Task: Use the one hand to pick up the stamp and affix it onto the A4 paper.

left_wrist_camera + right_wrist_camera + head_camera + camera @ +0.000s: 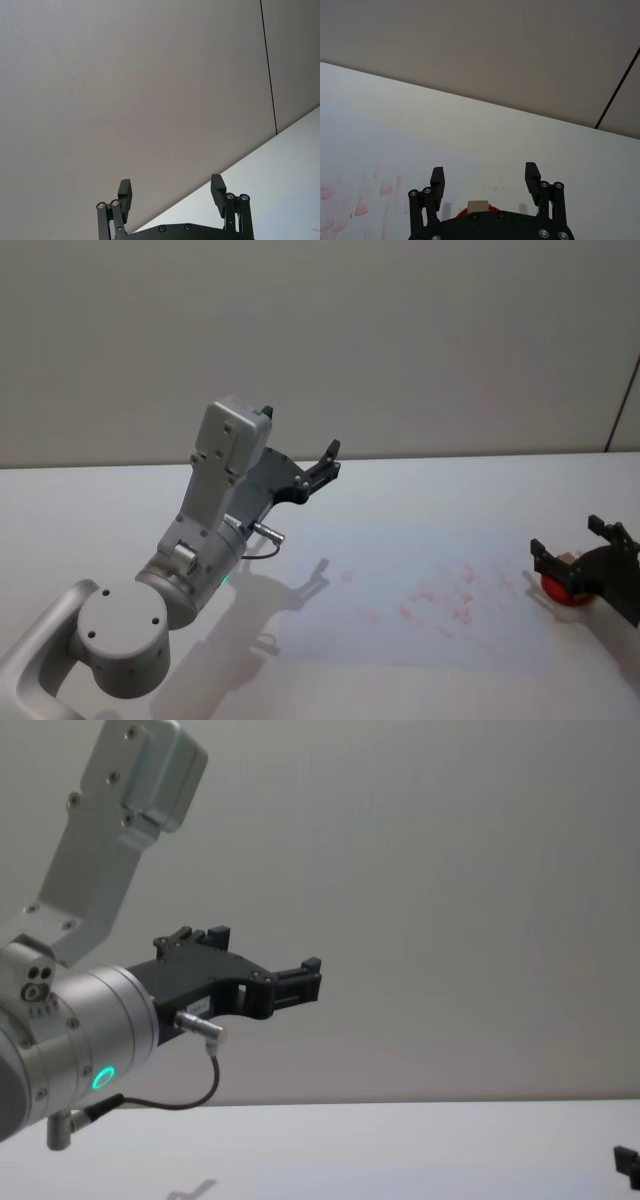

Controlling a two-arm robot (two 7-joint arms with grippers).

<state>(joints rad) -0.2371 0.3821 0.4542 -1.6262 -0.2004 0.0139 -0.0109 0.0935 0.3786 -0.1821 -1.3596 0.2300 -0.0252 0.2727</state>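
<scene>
So the big silver cylinder-wristed left arm (70, 1020) comes in from the left, held up in the air with a green light (101, 1077) glowing on its wrist. Its black left tool (311, 978) points right, well above the pale white surface (400, 1150). A thin black cable (190, 1100) loops under the wrist. Plain grey wall (450, 900) behind. A small black bit (628, 1165) pokes in at the lower right edge, can't tell what.

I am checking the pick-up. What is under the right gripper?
Under the right gripper sits the wooden stamp on a red pad; its fingers are open around it. Its lower part is hidden.
</scene>
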